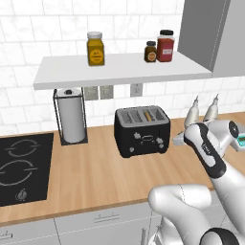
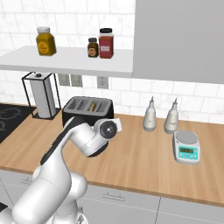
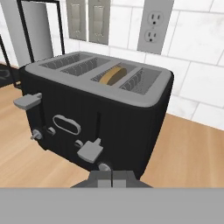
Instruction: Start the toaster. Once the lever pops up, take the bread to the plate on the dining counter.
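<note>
You have the toaster [image 1: 142,130] sitting on the wooden counter [image 1: 95,177], set back near the tiled wall, with the paper towel holder [image 1: 71,116] to its left and the black cooktop [image 1: 21,167] further left. The bread [image 3: 113,75] is down in one of the four top slots, the third one counted from the left in the hand view, with just its tan upper edge showing above the grey slot frame; you can catch the same tan strip from the left base view [image 1: 149,115] and the right base view [image 2: 92,106].

Your gripper [image 3: 112,178] is right in front of the toaster's front face, low down, and its two dark tips are pressed together with no gap and nothing between them. Just above and left of the tips is the right-hand grey lever [image 3: 90,150], sitting low on its track. The left-hand lever [image 3: 28,101] sits high, near the top edge of the toaster. Between them on the front you see an oval button outline and small knobs.

On the wall behind the toaster are a power outlet [image 3: 152,25] and two switch plates [image 3: 88,18]. Above, the white shelf [image 1: 119,71] carries three jars. To the right of the toaster in the right base view stand two pale bottles [image 2: 150,115] and a small kitchen scale [image 2: 187,148].
</note>
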